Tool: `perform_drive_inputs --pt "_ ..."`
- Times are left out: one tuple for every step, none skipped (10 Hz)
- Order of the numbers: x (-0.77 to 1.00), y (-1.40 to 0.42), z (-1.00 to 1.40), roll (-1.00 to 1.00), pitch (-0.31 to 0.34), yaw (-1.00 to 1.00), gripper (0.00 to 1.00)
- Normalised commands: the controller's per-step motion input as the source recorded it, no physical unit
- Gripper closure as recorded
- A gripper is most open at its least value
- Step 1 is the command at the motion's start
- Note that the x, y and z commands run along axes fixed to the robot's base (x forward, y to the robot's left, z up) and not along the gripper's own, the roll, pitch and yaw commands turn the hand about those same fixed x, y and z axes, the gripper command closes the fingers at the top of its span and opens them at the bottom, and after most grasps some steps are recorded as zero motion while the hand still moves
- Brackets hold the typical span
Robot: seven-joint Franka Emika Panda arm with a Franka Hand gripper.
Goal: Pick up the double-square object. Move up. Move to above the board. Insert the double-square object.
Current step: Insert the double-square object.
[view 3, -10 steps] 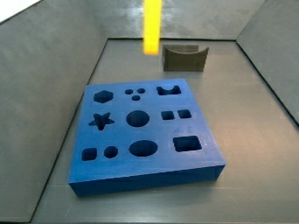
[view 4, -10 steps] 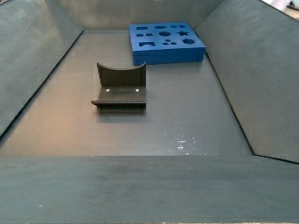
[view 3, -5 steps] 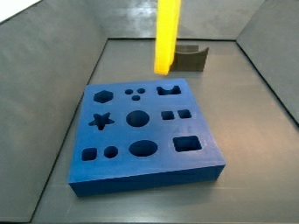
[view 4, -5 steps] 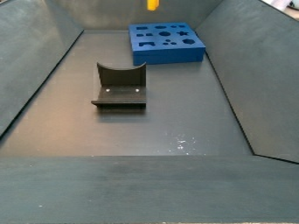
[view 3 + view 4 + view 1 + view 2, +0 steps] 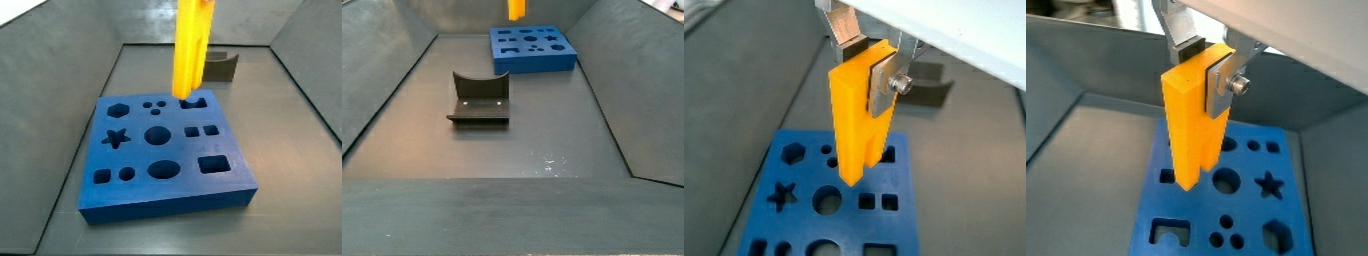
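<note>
Yellow-orange and tall, the narrow double-square object (image 5: 858, 115) hangs upright in the gripper (image 5: 871, 62), whose flat silver fingers (image 5: 885, 78) clamp the bar's upper end from two sides, so the jaws are closed on it. In both wrist views the bar's lower tip hovers above the large thick blue board (image 5: 764, 200); a side view shows the bar (image 5: 193, 48) coming down from the top edge with its tip just over the notched cut-out near the board's far edge (image 5: 214, 190), though whether tip and board touch cannot be told. The board's holes, a hexagon, a star, circles, ovals, squares and the notched shape, all look empty. In a side view only the bar's lowest part (image 5: 516, 8) shows, above the board (image 5: 543, 62). The dark L-shaped fixture (image 5: 478, 100) stands on the grey floor of the bin (image 5: 529, 140), well apart from the board, holding nothing. No writing or labels can be read on anything.
</note>
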Motion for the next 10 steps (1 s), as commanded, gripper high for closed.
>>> perform_drive_inputs --pt "0.00 -0.01 -0.23 0.00 0.000 -1.00 1.00" --pt "0.08 -0.02 -0.11 -0.04 0.000 -0.96 1.00" --pt "0.15 -0.02 -0.05 -0.07 0.000 -0.91 1.00" --pt "0.00 -0.02 -0.11 -0.04 0.000 -1.00 1.00" --pt "0.16 -0.02 0.00 -0.09 0.000 -0.89 1.00" --pt "0.35 -0.03 0.00 -0.11 0.000 -0.72 1.00" --pt "0.49 -0.05 0.00 -0.10 0.000 -0.59 1.00" --pt "0.45 -0.05 -0.01 -0.09 0.000 -0.62 1.00" --pt "0.41 -0.05 -0.03 -0.08 0.000 -0.66 1.00" --pt "0.16 -0.02 -0.08 -0.05 0.000 -0.89 1.00"
